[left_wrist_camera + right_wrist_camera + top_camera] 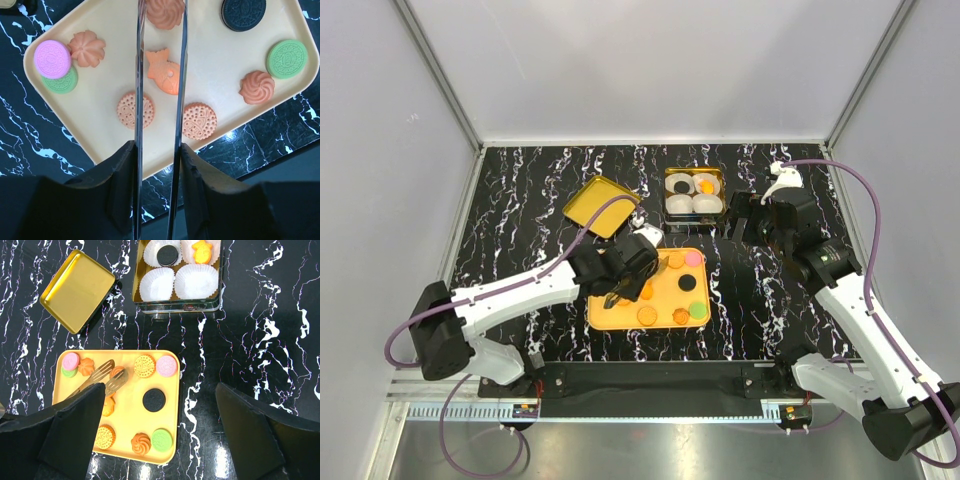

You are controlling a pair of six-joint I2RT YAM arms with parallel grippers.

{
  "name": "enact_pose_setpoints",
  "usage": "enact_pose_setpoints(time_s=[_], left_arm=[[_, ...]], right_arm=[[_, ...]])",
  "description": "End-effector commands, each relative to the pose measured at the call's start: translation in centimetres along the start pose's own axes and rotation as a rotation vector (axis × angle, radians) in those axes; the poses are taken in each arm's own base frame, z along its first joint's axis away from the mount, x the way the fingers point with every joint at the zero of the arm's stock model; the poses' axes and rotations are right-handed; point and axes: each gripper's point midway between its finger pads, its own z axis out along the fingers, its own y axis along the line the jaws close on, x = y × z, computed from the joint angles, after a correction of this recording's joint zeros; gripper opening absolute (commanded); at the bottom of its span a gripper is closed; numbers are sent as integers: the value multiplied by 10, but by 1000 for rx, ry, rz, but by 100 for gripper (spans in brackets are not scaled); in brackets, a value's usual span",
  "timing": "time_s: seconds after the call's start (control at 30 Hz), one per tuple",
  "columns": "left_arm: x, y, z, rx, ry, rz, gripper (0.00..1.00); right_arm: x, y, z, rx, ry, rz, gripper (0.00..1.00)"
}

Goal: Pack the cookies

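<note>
Ten cookies [199, 120] lie on the pale yellow tray [95, 105] in the left wrist view:
- three orange swirl cookies [256, 86]
- two round dotted biscuits [135, 110]
- one orange fish-shaped cookie [164, 77] at centre
- two green sandwich cookies [286, 58]
- one black sandwich cookie [243, 12] at the upper right
- one pink sandwich cookie [52, 59], stacked on a green one at the left

The embossing on the sandwich cookies is too fine to read.

The left gripper [620, 287] hangs over this tray and carries one pair of metal tongs [96, 376]. The two blades stand apart, with the fish and the top swirl showing between them. I cannot tell whether they pinch either one.

In the right wrist view, another round biscuit and a second pink cookie [166, 365] sit side by side at the tray's upper edge.

Farther back, one gold lid [77, 290] lies at the upper left. One gold tin [177, 305] at top centre holds four white paper cups [196, 281]. One cup carries a black cookie and one an orange cookie.

The right gripper [161, 390] is spread wide with nothing between its fingers. In the top view it hangs just right of the tin.
</note>
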Motion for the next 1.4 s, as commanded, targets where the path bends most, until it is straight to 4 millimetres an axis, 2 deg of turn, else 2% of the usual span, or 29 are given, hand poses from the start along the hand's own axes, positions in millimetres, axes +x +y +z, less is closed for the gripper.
enact_pose_setpoints(time_s=[0.0,0.27,0.37,0.47,0.6,0.63,0.7,0.73,0.77,0.83,0.9,0.93,0.97,1.03,1.17,1.37], left_arm=[[-33,-5,-24,31,-115,-26,41],[-56,-7,-32,57,-151,-33,41],[-78,-7,-39,57,-189,-45,41],[-94,0,-36,38,-199,-56,41],[-131,6,-36,26,-255,-79,41],[-135,7,-27,12,-245,-74,41],[-153,13,-26,-4,-272,-78,41],[-157,13,-16,-14,-264,-76,41],[-169,17,-16,-19,-287,-83,41],[-176,16,-2,-20,-276,-75,41],[-190,18,2,-32,-299,-69,41],[-190,17,14,-38,-279,-64,41],[-196,19,14,-37,-281,-73,41],[-194,19,30,-38,-246,-72,41],[-199,19,47,-42,-248,-69,41],[-193,23,73,-35,-213,-85,41]], right_arm=[[-10,4,-3,-15,-43,2,100],[-10,3,-3,-10,-44,2,100],[-10,3,-3,-8,-43,1,100],[-10,2,-3,-5,-43,0,100],[-10,2,-3,-6,-46,1,100],[-10,2,-3,-7,-44,1,100],[-10,2,-3,-6,-42,-3,100],[-10,2,-3,-7,-44,-1,100],[-10,3,-2,-8,-42,-1,100],[-9,3,-2,-10,-39,-1,100],[-9,3,-1,-9,-36,-5,100],[-9,2,-2,-8,-38,-3,100],[-9,2,-1,-9,-36,-6,100],[-9,3,-2,-8,-38,-7,100],[-8,2,-1,-8,-35,-7,100],[-7,2,1,-7,-32,-8,100]])
